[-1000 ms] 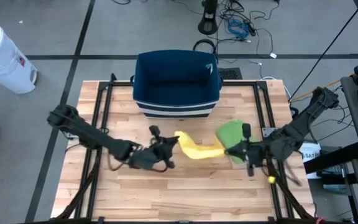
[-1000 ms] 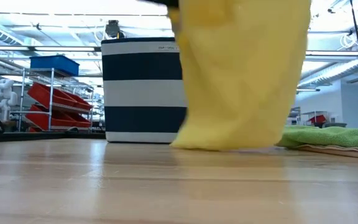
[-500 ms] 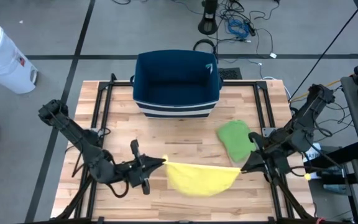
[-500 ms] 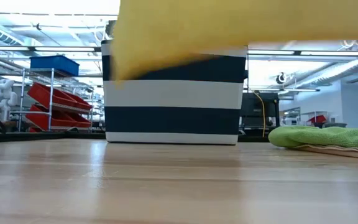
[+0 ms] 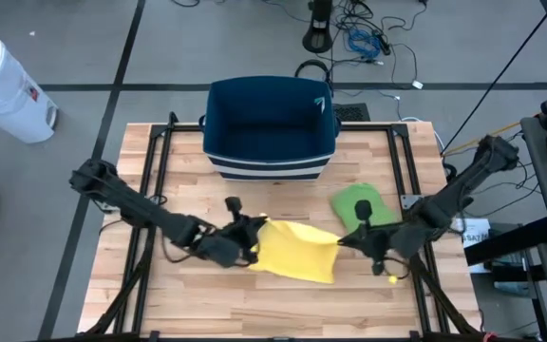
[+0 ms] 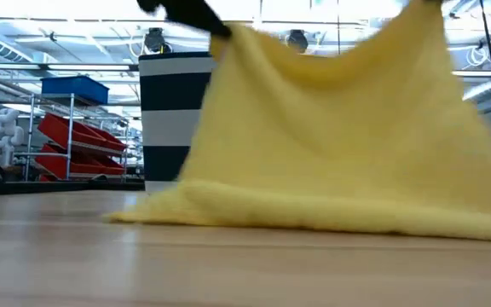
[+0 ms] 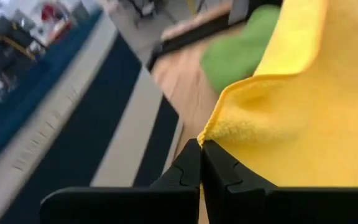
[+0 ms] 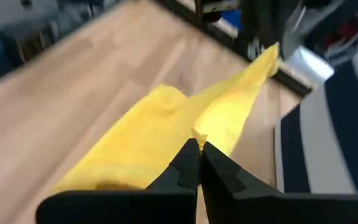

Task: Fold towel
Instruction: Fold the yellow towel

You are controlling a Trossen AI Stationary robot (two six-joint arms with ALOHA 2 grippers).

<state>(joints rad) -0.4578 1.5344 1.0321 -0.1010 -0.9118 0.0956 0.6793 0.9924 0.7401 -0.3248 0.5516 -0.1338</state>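
Observation:
A yellow towel hangs between my two grippers in the middle of the table. Its lower edge lies on the wood and its upper edge sags between the two held corners. My left gripper is shut on the left corner and my right gripper is shut on the right corner. A green towel lies flat on the table just beyond my right gripper. My left gripper pinches the towel's upper left corner between its two shut fingers, coming nearly level from the table's left. The corner is raised off the table and the cloth slopes down from it. My right gripper pinches the upper right corner between its shut fingers, coming from the table's right and slanting slightly down. The cloth runs away from it toward the other arm, with its low part on the wood.
A navy and white striped basket stands at the far middle of the table, behind the towel. Black frame rails run along the table's left and right sides. Bare wood lies toward the near edge.
Both grippers, still shut on the corners, swung toward the near edge and apart, lifting the towel clear and stretched. They then came back toward the basket and down. The towel, bunched a second ago, now hangs spread with its lower edge laid on the table.

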